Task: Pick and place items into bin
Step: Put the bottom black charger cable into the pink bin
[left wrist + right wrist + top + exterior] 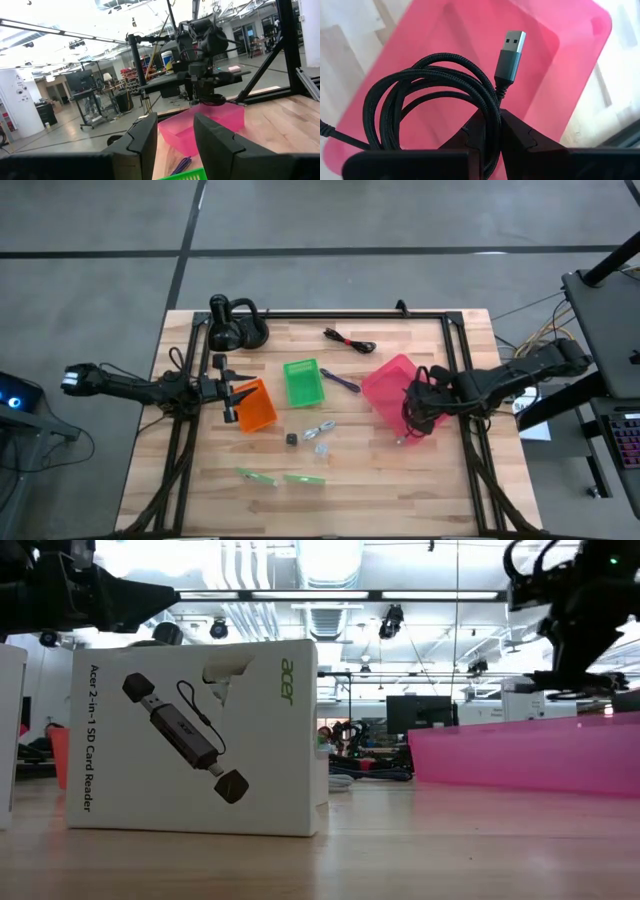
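Note:
My right gripper [414, 408] hovers over the pink bin [385, 385] and is shut on a coiled black braided cable [427, 95] with a USB plug [512, 47]. My left gripper [232, 398] is open beside the orange bin [257, 410] and holds nothing. On the table lie a second black cable [348, 340], a bundled purple cable [340, 380], a tiny black cube [291, 439], clear-silvery bits [320, 430] and two green strips [255, 475]. A green bin [303, 382] stands mid-table. My right gripper pinches the cable between its two fingers [517, 137], across several strands of the coil [492, 117] just behind the USB plug. It comes from above, pointing down. The coil is lifted clear and loops out past the fingertips over the pink bin's floor [560, 65].
A black desk lamp [235, 325] stands at the table's far left corner. In the low view a white Acer card-reader box [195, 735] blocks most of the table, with the pink bin's wall [530, 755] to its right. Black frame rails [460, 370] border the tabletop.

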You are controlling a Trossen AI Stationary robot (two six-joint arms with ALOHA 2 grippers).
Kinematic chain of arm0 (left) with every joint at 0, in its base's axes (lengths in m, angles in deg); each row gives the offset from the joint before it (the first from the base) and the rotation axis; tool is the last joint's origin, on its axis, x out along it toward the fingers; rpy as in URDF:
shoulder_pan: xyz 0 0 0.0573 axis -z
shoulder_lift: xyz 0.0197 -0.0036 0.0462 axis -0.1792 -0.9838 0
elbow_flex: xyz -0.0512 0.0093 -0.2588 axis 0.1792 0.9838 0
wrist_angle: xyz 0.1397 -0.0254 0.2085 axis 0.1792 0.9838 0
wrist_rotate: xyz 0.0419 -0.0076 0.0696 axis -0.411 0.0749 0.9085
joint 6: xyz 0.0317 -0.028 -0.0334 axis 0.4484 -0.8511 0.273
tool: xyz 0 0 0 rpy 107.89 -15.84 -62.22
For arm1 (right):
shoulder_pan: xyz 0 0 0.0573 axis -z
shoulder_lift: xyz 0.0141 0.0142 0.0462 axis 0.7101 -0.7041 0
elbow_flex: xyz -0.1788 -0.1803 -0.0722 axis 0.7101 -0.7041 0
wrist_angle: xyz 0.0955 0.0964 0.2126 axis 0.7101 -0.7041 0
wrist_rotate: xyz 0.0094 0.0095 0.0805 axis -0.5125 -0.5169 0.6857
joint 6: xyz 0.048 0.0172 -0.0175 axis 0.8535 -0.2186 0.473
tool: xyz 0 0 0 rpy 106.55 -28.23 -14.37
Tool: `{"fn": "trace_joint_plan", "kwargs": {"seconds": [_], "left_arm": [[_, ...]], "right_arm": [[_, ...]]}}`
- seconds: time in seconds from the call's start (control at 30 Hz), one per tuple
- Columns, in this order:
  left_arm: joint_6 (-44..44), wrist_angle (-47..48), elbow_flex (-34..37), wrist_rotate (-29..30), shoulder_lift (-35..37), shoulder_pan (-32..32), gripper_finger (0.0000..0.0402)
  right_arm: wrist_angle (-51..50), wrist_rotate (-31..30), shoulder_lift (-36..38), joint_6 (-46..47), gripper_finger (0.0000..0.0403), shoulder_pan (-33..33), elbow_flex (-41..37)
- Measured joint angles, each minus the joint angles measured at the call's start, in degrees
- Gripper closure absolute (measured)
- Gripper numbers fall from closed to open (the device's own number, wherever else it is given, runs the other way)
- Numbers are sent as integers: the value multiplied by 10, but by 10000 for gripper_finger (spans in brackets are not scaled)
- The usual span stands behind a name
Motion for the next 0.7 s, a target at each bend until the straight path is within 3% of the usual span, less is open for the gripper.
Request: {"fn": "trace_joint_plan", "kwargs": {"seconds": [0.23, 0.7], "left_arm": [[0, 0, 0, 0, 0, 0, 288], [0, 0, 0, 0, 0, 0, 288]], "right_arm": [[-17, -12, 22, 46, 371, 0, -33], [-71, -31, 23, 54, 371, 0, -37]]}}
